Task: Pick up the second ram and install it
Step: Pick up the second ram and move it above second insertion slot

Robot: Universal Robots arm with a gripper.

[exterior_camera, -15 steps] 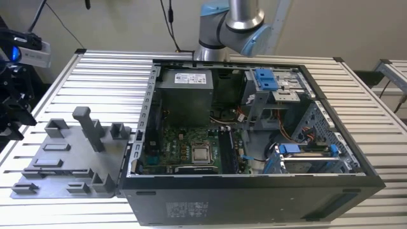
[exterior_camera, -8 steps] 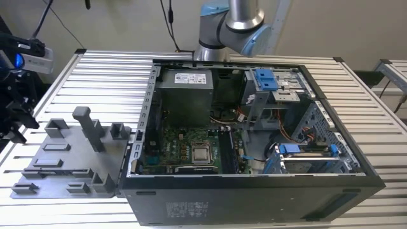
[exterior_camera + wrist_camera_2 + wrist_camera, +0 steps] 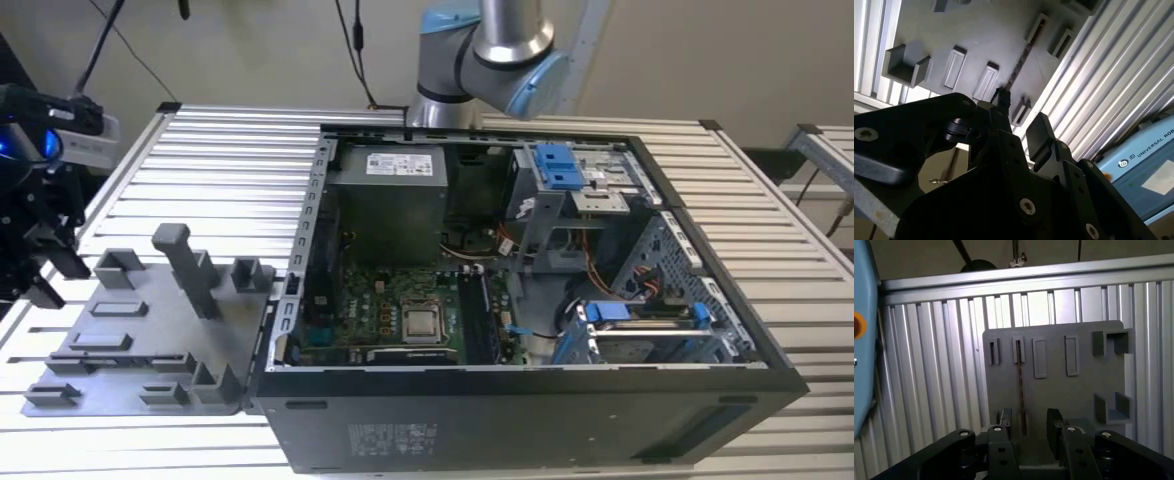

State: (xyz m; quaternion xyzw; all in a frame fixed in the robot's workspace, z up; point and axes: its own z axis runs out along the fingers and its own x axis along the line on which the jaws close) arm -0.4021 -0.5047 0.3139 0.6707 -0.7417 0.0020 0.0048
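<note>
- Gripper: black metal, bolted plates, flat rectangular fingers. Fingers spread apart, nothing pinched. Hangs over the tray at the exterior view's far left.
- Fixture tray: matte grey plastic plate, flat on the table, w/ raised U-shaped brackets, narrow slot holders and one tall post.
- Second ram: thin flat stick, seen edge-on as a dark line in both wrist views. Stands on its long edge in the tray's narrow slot holders. Long axis runs straight across the plate, from a slot holder at the far rim toward the gripper. Near end lines up with the gap between the fingers in the first wrist view, closer to one; the fingers are still well above the stick, not touching it.
- Table: ribbed aluminium slats, bright, reflective.
- PC case: black sheet metal, side open, to the tray's right in ext. view. Inside: green motherboard, square CPU socket, blue plastic drive-bay clips.
</note>
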